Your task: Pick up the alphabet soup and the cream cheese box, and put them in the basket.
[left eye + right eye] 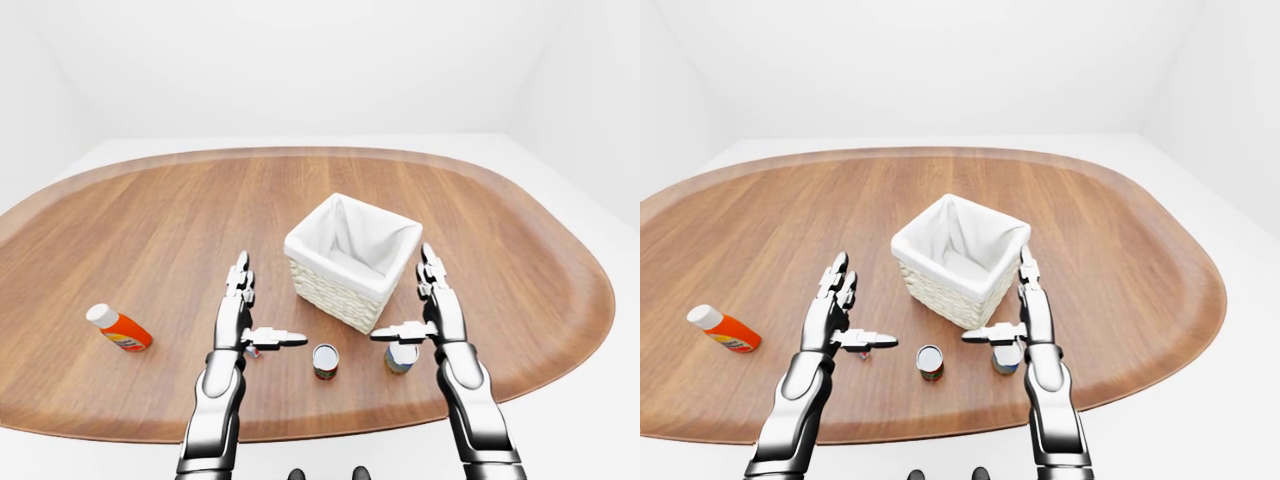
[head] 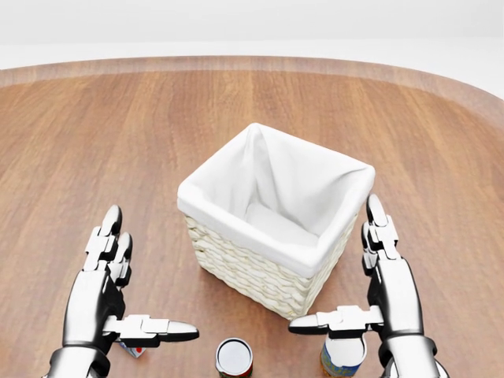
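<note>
— Left-eye view: where do the things stand?
— The basket (image 1: 352,258) is at centre; a red-labelled can (image 1: 325,361) stands below it, a blue-labelled can (image 1: 402,356) lower right, an orange bottle (image 1: 119,328) far left.
— Head view: the hands?
— The left hand (image 2: 106,295) and right hand (image 2: 383,291) are spread open, holding nothing, either side of the basket. The cream cheese box cannot be told.

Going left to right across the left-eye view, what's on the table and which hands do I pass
Orange bottle → left hand → red-labelled can → right hand. The basket spans the space between the hands, farther up the view.
</note>
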Controlling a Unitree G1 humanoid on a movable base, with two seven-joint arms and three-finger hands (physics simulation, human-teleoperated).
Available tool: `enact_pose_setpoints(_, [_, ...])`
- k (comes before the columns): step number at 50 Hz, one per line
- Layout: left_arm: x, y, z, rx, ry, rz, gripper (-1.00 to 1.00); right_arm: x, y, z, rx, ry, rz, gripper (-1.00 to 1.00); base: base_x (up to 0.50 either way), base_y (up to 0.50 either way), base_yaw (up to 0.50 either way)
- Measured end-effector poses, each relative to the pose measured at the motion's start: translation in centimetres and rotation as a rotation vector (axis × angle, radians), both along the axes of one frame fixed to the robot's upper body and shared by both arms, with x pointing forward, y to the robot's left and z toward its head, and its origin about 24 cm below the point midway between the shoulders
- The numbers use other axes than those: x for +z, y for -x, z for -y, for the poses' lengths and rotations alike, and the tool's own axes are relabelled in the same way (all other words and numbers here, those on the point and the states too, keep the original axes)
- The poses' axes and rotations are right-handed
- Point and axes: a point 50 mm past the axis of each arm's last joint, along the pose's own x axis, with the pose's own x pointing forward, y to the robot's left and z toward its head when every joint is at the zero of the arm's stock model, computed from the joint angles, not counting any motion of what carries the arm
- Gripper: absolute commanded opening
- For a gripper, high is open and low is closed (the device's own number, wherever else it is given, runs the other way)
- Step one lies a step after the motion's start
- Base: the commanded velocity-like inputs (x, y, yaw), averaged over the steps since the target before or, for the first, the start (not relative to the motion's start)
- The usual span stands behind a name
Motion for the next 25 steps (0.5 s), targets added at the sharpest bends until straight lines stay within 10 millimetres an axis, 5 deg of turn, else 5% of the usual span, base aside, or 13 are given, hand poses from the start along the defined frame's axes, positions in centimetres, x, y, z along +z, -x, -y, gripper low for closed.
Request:
enact_pose_setpoints(5, [-0.19,0.21,-0.04,0.001,0.000,-0.009,1.00,-0.04,0.22,0.22,-0.008,-0.008,-0.010,1.00,0.49,0.00,0.00])
enact_pose_setpoints(25, [0.00,0.04,0.27,-0.006,0.010,-0.001,1.00,0.43,0.72,0.61,-0.011,0.005,-0.018,1.00,-0.01,-0.11,0.00])
